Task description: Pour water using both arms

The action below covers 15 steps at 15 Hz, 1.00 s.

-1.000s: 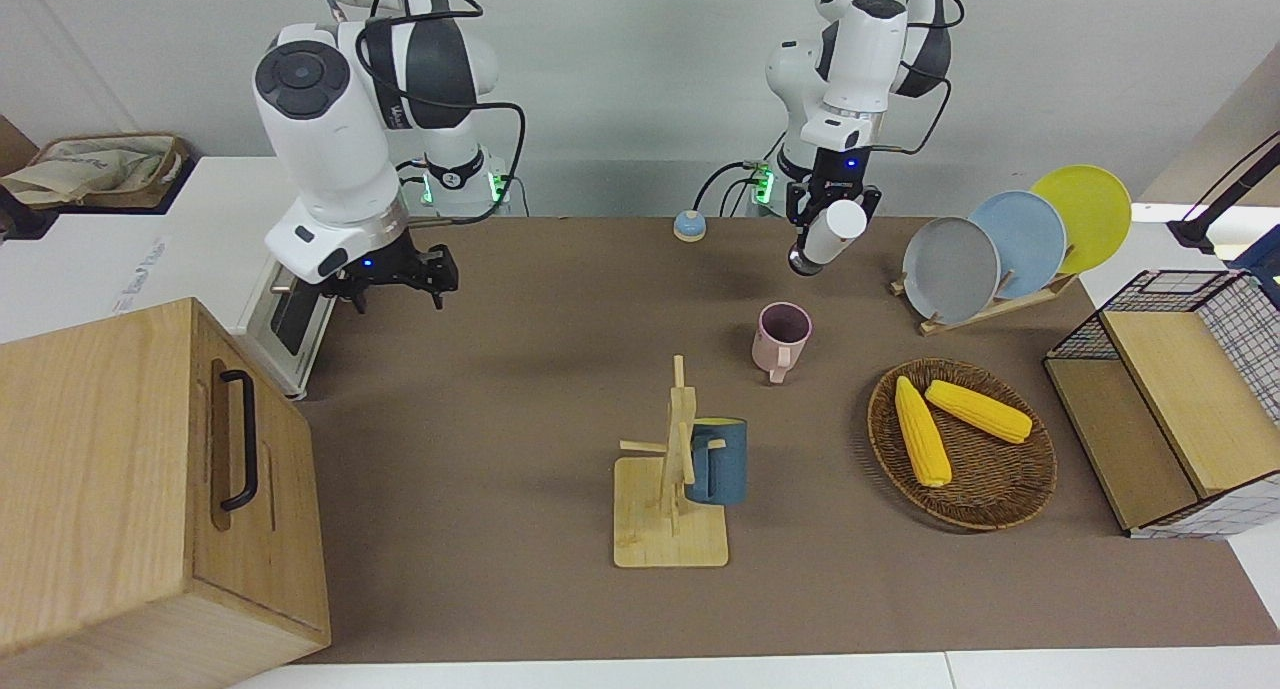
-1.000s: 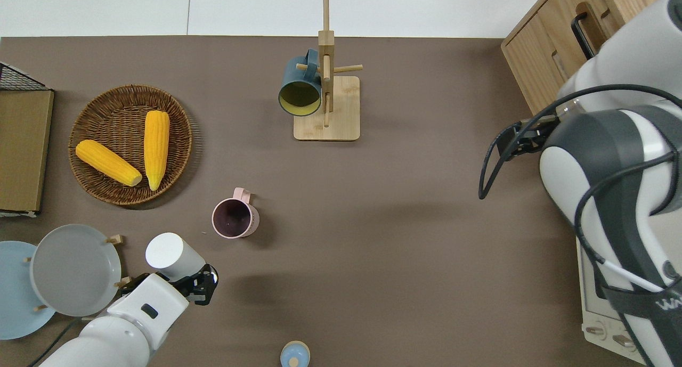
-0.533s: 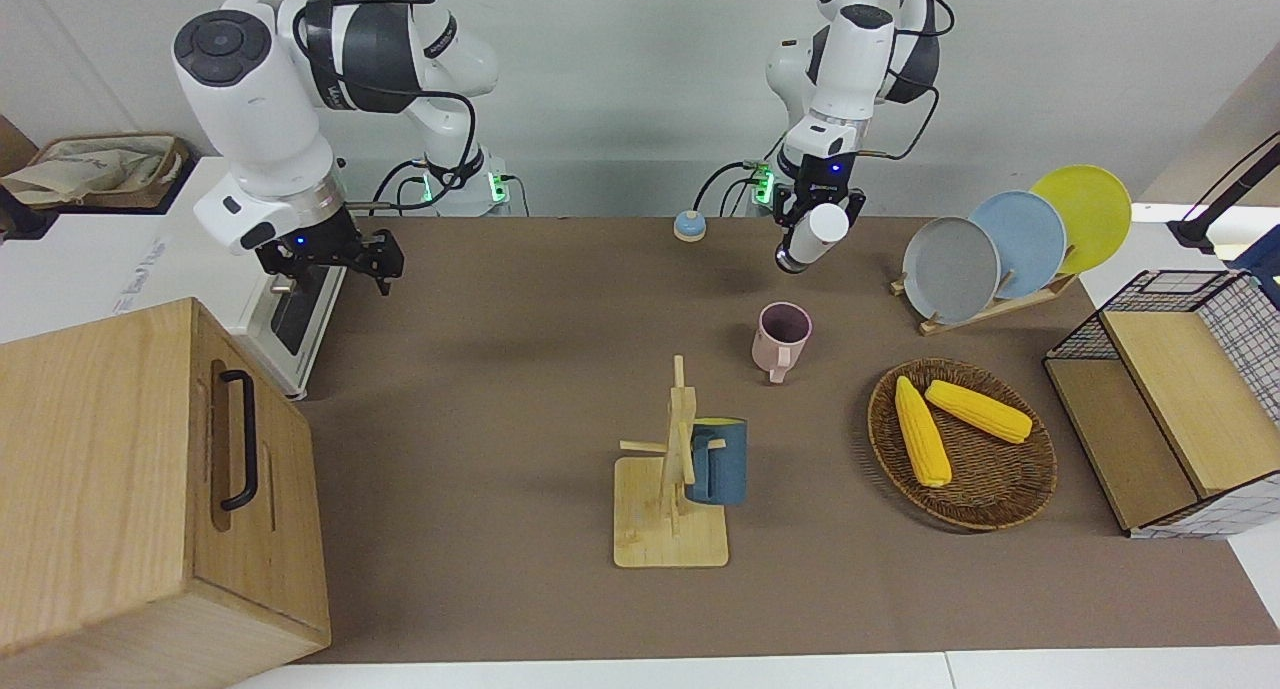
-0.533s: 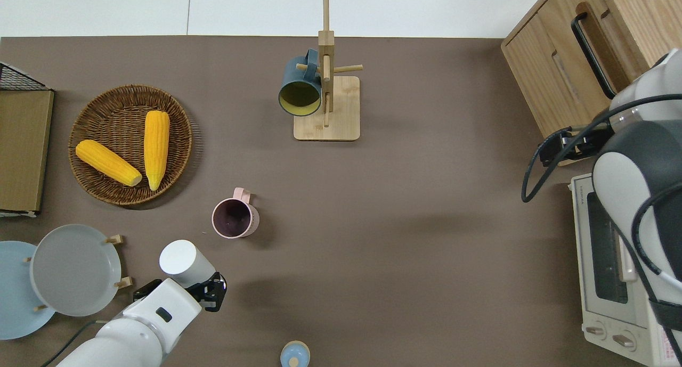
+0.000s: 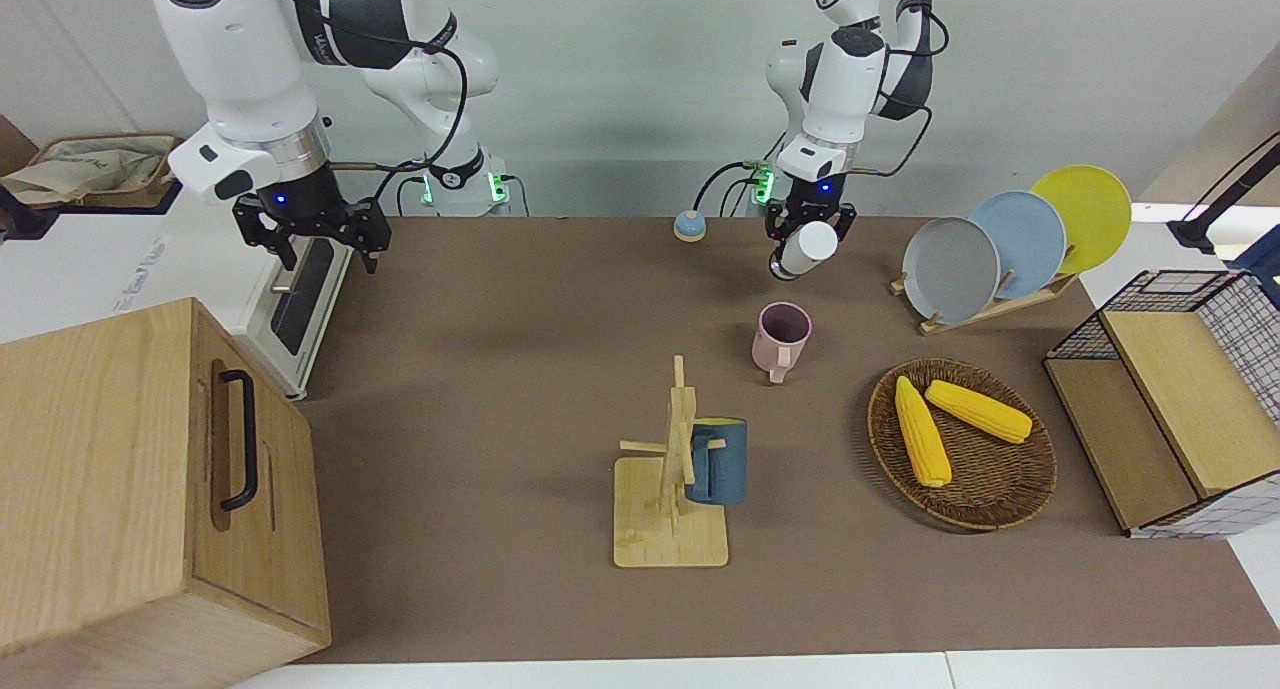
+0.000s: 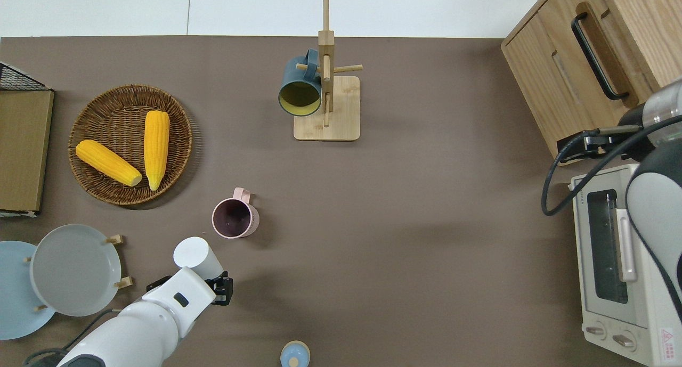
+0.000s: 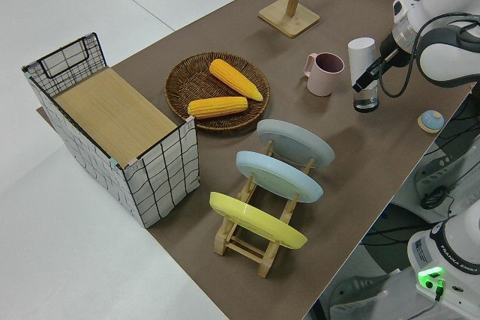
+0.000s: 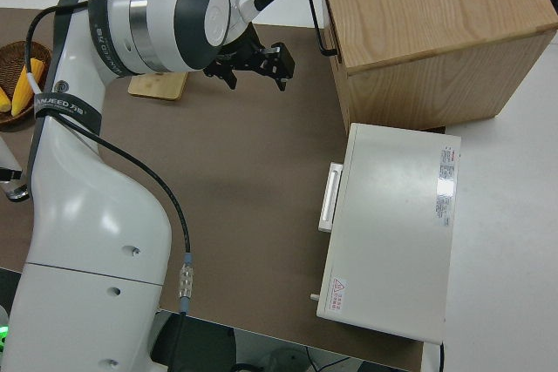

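My left gripper [image 5: 806,227] is shut on a bottle [image 7: 364,73] with a white top and a clear lower part. The bottle is nearly upright, its foot well above the brown table [image 5: 520,389]. A pink mug [image 6: 234,219] stands open-side up on the table, a short way farther from the robots than the bottle [image 6: 196,254]. My right gripper [image 5: 314,237] is open and holds nothing. It hangs in the air over the corner between the toaster oven [image 6: 620,260] and the wooden cabinet [image 6: 581,63].
A wooden mug tree [image 6: 326,90] carries a blue mug [image 6: 299,87]. At the left arm's end are a wicker basket [image 6: 98,191] with two corn cobs, a plate rack [image 5: 1000,299] with three plates and a wire crate [image 5: 1180,409]. A small blue knob [image 6: 294,355] lies near the robots.
The left gripper has drawn the bottle down and toward the robots and set it more upright. The right arm has risen and pulled back toward the toaster oven, its gripper still open.
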{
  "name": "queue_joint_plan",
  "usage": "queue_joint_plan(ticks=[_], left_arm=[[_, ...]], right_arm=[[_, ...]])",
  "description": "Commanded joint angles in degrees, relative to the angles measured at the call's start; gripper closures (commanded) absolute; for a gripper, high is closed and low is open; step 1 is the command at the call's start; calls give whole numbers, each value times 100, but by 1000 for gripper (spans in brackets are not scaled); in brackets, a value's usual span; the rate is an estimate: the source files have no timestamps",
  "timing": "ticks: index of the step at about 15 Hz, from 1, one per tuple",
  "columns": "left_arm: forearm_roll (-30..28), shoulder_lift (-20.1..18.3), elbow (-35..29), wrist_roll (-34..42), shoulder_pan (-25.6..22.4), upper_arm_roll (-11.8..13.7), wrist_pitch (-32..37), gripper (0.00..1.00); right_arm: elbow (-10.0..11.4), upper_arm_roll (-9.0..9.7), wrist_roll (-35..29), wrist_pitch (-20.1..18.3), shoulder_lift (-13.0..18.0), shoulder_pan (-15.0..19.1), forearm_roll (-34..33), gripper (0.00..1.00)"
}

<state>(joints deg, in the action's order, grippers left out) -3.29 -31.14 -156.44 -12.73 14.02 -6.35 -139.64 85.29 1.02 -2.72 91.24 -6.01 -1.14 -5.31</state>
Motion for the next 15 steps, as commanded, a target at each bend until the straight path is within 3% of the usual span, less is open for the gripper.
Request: queue_joint_plan(ticks=[1,4,7,11,15], left_arm=[[-48,336,421,-28,84,-42,138,1000],[4,784,1044,-37,66,-68,963,1000],[13,1013,1168,24,5,-68,1026,1000],[31,1312,1519,-10,22,-68,1395,1000],[48,1365,1591,-11,13,-68,1501,1000]], right_arm=[[-197,65,79,60,73,18,100,11],[-250,92,79,60,73,9,100,11],[-259,223,70,16,82,9,258,11],[-259,224,79,-186,91,0,346,11],[-268,215,79,-186,91,18,338,11]])
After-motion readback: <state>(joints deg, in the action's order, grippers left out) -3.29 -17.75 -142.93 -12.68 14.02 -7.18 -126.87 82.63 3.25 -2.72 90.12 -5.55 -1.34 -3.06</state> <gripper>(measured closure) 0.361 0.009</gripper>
